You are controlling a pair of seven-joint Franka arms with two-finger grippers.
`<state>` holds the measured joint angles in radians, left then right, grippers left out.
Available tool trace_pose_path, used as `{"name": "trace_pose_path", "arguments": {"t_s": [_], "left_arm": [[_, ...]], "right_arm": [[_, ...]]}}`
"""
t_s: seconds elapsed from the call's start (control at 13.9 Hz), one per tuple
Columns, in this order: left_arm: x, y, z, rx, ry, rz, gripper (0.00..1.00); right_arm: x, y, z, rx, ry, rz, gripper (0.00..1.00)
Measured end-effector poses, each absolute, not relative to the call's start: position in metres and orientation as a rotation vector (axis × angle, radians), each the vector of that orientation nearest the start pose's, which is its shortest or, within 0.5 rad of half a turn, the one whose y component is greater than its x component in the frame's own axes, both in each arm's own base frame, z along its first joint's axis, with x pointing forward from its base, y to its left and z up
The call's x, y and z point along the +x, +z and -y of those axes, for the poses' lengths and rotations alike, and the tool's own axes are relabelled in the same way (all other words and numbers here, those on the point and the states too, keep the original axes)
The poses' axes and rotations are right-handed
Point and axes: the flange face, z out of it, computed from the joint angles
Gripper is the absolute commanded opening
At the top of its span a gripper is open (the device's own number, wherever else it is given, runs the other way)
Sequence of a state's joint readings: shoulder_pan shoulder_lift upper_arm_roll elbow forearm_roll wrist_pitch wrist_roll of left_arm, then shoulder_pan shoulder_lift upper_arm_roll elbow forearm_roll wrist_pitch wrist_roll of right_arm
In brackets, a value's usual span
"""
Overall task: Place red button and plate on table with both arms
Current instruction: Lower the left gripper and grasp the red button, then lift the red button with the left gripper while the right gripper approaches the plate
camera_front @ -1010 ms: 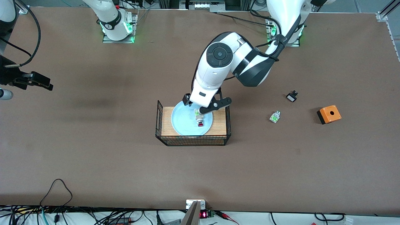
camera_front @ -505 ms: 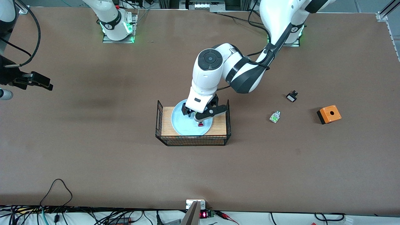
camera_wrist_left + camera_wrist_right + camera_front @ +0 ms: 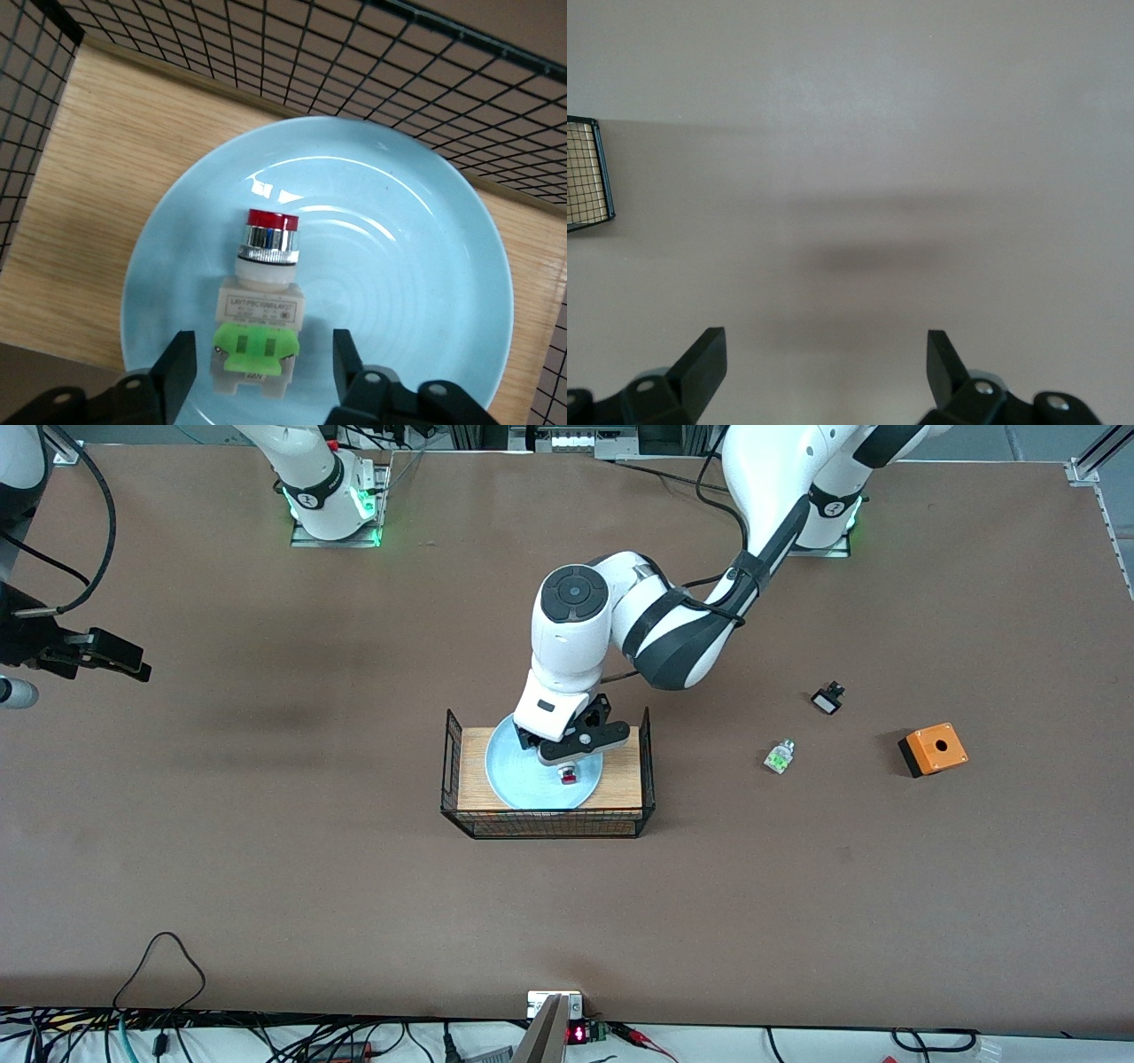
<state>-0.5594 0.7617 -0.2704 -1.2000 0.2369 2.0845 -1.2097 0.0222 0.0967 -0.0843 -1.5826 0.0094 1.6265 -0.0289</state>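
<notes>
One red button lying flat in one plate on rack, long axis running from green block to red cap, cap pointing away from left gripper. Fingers standing open, flanking green end, gripping nothing. Wire walls closing plate in. Right gripper waiting open over bare table. Toward left arm's end: one clear-green part, black part, orange box.

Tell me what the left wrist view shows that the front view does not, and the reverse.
Only the left wrist view shows the left gripper open, its fingers either side of the red button's green block. Only the front view shows the right gripper waiting over bare table, and the orange box. Both show the red button lying on the plate on the wire rack.
</notes>
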Motion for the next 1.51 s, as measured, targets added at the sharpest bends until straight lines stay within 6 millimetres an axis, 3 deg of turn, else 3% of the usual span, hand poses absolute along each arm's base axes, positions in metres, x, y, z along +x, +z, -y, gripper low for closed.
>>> {"name": "trace_pose_path", "arguments": {"t_s": [0.22, 0.5, 0.72, 0.94, 1.08, 1.23, 1.37, 1.51], "left_arm": [[0.567, 0.353, 0.514, -3.191, -0.176, 0.589, 0.13], [0.571, 0.361, 0.512, -3.200, -0.193, 0.600, 0.12], [0.572, 0.400, 0.508, -3.200, -0.222, 0.615, 0.12], [0.555, 0.466, 0.489, -3.127, -0.188, 0.616, 0.13], [0.543, 0.504, 0.457, -3.036, -0.115, 0.547, 0.13], [0.550, 0.526, 0.409, -2.975, -0.029, 0.415, 0.13], [0.574, 0.532, 0.345, -2.935, 0.094, 0.223, 0.14], [0.606, 0.524, 0.273, -2.927, 0.203, 0.053, 0.14]], "right_arm": [[0.585, 0.569, 0.033, -3.136, 0.082, -0.053, 1.00], [0.584, 0.569, 0.033, -3.136, 0.083, -0.053, 1.00], [0.585, 0.568, 0.032, -3.136, 0.084, -0.050, 1.00], [0.585, 0.569, 0.030, -3.136, 0.083, -0.046, 1.00], [0.585, 0.570, 0.019, -3.106, 0.077, -0.081, 1.00], [0.586, 0.573, -0.011, -3.043, 0.081, -0.193, 1.00], [0.582, 0.574, -0.064, -3.019, 0.100, -0.289, 1.00], [0.571, 0.574, -0.133, -3.014, 0.124, -0.397, 1.00]]}}
